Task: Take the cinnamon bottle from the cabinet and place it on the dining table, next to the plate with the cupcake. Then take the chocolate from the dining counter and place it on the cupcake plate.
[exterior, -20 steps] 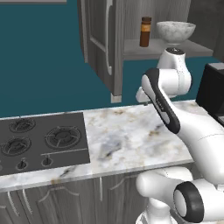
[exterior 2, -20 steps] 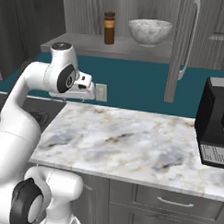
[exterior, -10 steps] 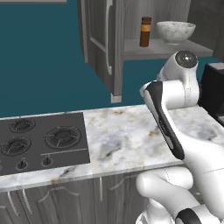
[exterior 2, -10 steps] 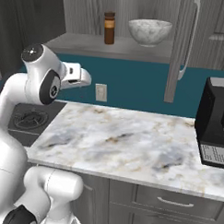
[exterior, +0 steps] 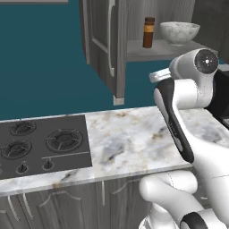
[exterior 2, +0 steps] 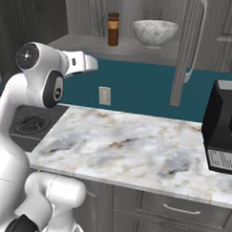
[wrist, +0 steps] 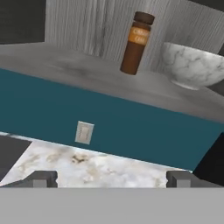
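With its fingertips [wrist: 43, 178] spread wide and empty, the gripper [wrist: 113, 179] should rise above the cabinet [exterior: 112, 40] shelf's front edge and centre on the upright cinnamon bottle [wrist: 137, 43], just beside the bowl [wrist: 194, 64], before closing.

Brown-orange cinnamon bottle [wrist: 136, 43], seemingly marbled bowl [wrist: 192, 65]
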